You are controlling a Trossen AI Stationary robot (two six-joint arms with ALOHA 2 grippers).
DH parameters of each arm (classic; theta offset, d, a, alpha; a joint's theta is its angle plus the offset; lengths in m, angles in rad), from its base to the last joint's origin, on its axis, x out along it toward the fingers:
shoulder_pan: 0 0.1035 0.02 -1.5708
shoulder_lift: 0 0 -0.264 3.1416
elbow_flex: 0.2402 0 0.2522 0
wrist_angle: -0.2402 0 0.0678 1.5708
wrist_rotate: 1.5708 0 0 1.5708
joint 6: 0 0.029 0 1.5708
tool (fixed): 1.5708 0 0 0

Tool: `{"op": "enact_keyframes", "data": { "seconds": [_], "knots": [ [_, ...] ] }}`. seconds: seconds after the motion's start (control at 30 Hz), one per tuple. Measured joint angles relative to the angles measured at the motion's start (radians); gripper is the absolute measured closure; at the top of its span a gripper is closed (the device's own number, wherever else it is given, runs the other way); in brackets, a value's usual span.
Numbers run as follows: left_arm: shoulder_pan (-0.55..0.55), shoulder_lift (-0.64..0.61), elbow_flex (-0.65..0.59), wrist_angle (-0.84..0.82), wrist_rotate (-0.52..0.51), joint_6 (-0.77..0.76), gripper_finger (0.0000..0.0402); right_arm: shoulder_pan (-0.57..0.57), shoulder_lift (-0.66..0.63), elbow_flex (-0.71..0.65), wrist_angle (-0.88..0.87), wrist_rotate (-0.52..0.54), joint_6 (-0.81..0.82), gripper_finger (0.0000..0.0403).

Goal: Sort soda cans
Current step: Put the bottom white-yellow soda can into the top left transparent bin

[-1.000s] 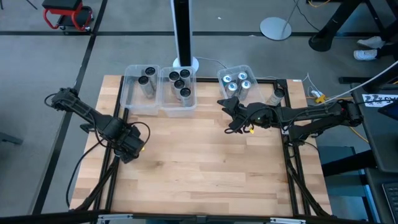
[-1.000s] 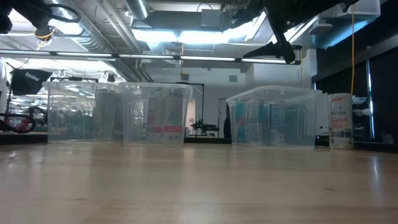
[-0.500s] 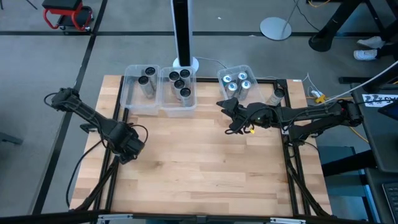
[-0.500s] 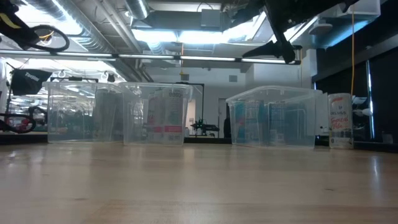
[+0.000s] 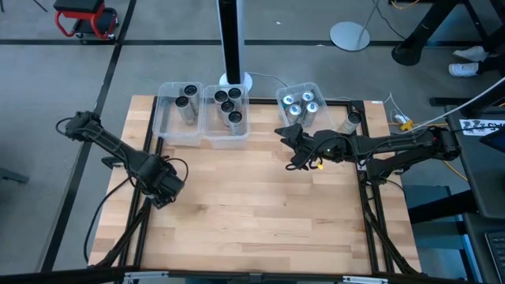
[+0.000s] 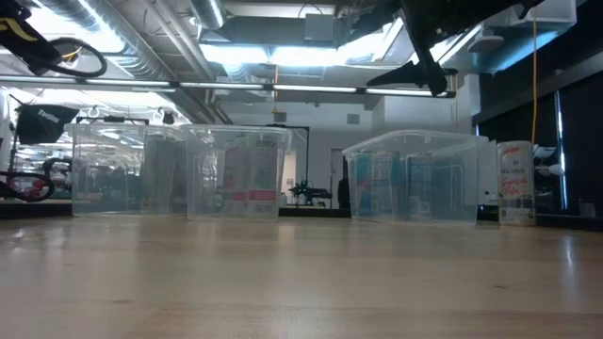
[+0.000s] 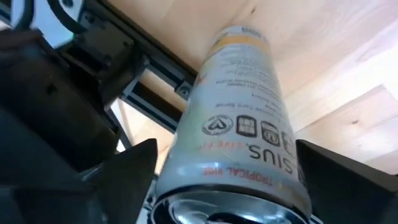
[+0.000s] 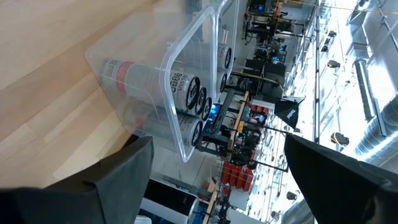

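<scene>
A white soda can with a yellow band (image 7: 239, 124) stands upright on the wood near the table's left edge, its top toward the wrist camera. My left gripper (image 7: 227, 168) points down over it, open, one finger on each side; in the high view the gripper (image 5: 162, 185) hides the can. My right gripper (image 5: 288, 147) hovers open and empty in front of the right bin (image 5: 316, 91). That bin holds several silver cans (image 5: 300, 106). The middle bin holds dark cans (image 5: 229, 106), and the left bin holds two cans (image 5: 185, 106). My left gripper comes from above with its two fingers (image 7: 134, 171) beside the can's upper wall (image 7: 186, 168). I cannot tell whether they touch it. The can's bottom end (image 7: 242, 34) stands on the table.
A lone white can with red print (image 5: 351, 121) stands on the table to the right of the right bin, also seen in the low view (image 6: 515, 182). The black frame rail (image 7: 155, 87) runs close beside the can at the left edge. Bare wood (image 5: 252, 205) spans the middle and near side.
My left gripper has sunk a little at the table's left edge and then kept still.
</scene>
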Motion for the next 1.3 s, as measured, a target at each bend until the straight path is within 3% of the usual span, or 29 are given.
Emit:
{"op": "enact_keyframes", "data": {
  "seconds": [0.27,0.6,0.97,1.3],
  "knots": [
    [0.001,-0.001,0.002,-0.001,0.041,0.019,0.0151,0.000,0.000,0.000,0.000,0.000,0.000,0.0043],
    [0.066,-0.001,0.148,-0.070,-0.014,0.051,0.0154,0.000,0.000,0.000,0.001,0.000,0.000,0.0043],
    [0.281,-0.001,0.432,-0.061,-0.309,0.359,0.0152,0.000,0.000,0.000,0.001,0.000,0.000,0.0043],
    [0.547,0.000,0.645,-0.064,-0.531,0.652,0.0151,0.000,0.000,0.000,0.001,0.000,0.000,0.0043]
  ]
}}
